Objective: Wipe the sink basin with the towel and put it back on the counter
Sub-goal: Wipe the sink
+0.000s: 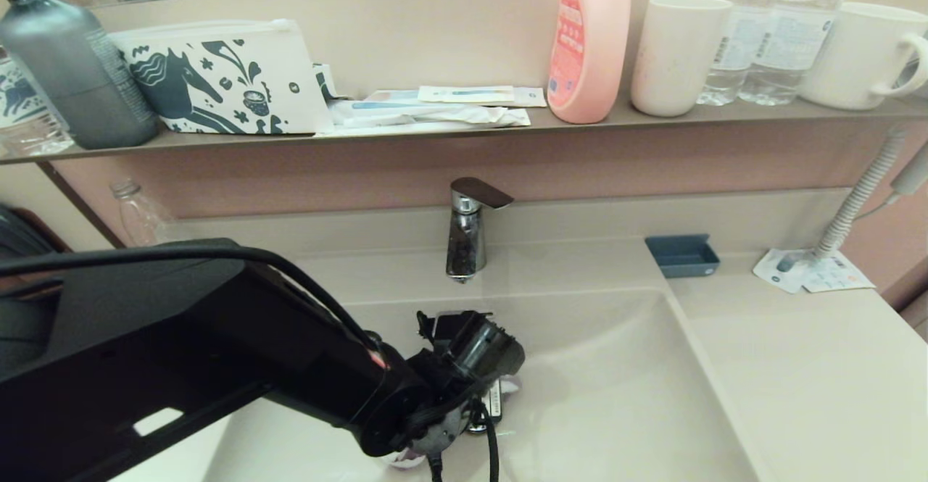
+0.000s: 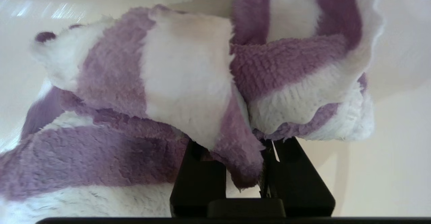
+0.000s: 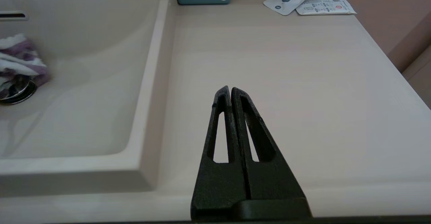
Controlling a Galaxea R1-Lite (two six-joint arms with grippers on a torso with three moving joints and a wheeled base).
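Note:
The purple-and-white striped towel [image 2: 188, 82] is bunched up against the glossy beige sink basin [image 1: 623, 395]. My left gripper [image 2: 235, 143] is shut on a purple fold of it. In the head view my left arm [image 1: 217, 351] reaches down into the basin and hides nearly all of the cloth; only a scrap of towel [image 1: 511, 384] shows. The right wrist view shows the towel [image 3: 20, 55] lying over the chrome drain plug [image 3: 17, 94]. My right gripper [image 3: 230, 88] is shut and empty, low over the counter [image 3: 269, 65] right of the basin.
A chrome faucet [image 1: 467, 235] stands behind the basin. A small blue tray [image 1: 683, 256] and white sachets [image 1: 812, 272] lie at the counter's back right. The shelf [image 1: 435, 133] above carries a horse-print pouch [image 1: 225, 80], a pink bottle [image 1: 589, 40], cups and bottles.

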